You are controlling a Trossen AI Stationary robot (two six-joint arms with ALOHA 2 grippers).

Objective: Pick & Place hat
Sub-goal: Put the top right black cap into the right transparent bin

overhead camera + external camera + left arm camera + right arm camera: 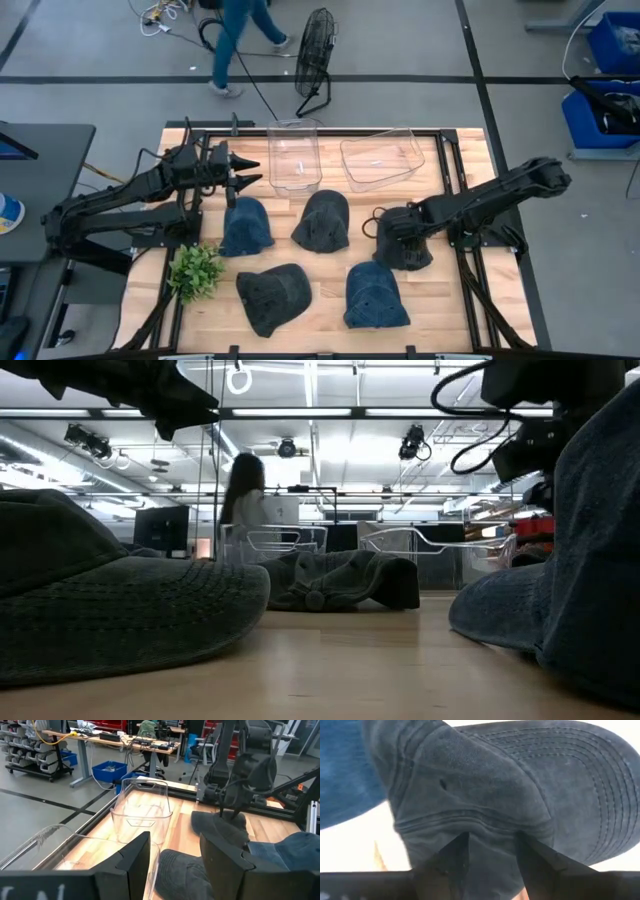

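Several denim hats lie crown-up on the wooden table. My right gripper (392, 232) (491, 852) is down on the dark hat (408, 255) (485, 785) at the table's right, its fingers open and a ridge of the crown between them. This hat's brim lies flat on the wood. My left gripper (250, 171) (175, 860) hangs open in the air near the far left, beside the left clear bin (295, 155), and touches nothing. The left wrist view shows the right arm standing over its hat (220, 827). My right gripper comes from above, pointing down, onto the crown of the dark hat (490, 827). Its open fingers (455, 855) stand on either side of a raised ridge of cloth, their tips sunk into the fabric. The hat lies on the table.
Other hats: a blue one (247, 225), a dark one (322, 220), a dark one (273, 295) and a blue one (375, 295) near the front edge. A second clear bin (380, 158) stands at the far side and a green plant (195, 270) at the left. A person (235, 40) walks beyond the table.
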